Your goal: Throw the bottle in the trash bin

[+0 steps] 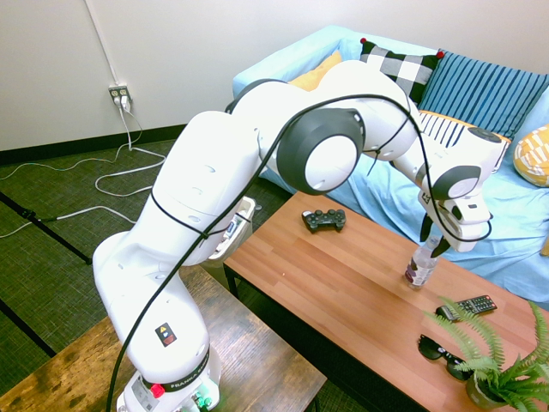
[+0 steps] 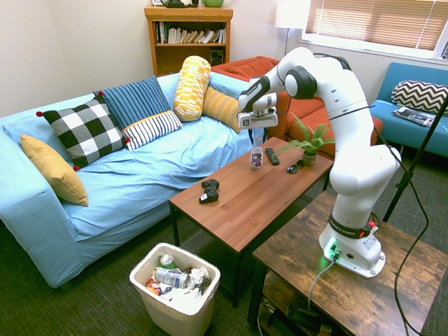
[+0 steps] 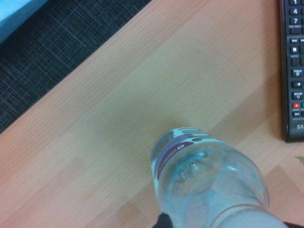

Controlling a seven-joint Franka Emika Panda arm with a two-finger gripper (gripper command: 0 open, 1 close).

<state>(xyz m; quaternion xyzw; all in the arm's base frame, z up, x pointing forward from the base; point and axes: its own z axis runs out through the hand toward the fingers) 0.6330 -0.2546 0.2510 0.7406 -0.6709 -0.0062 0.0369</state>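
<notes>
Second exterior view: white arm's gripper [image 2: 257, 137] points down over small clear plastic bottle [image 2: 257, 157], upright on wooden table [image 2: 238, 203] | jaws straddle cap, grip cannot be told | off-white plastic trash bin [image 2: 176, 289] stands on floor, well apart, already holding litter.
</notes>
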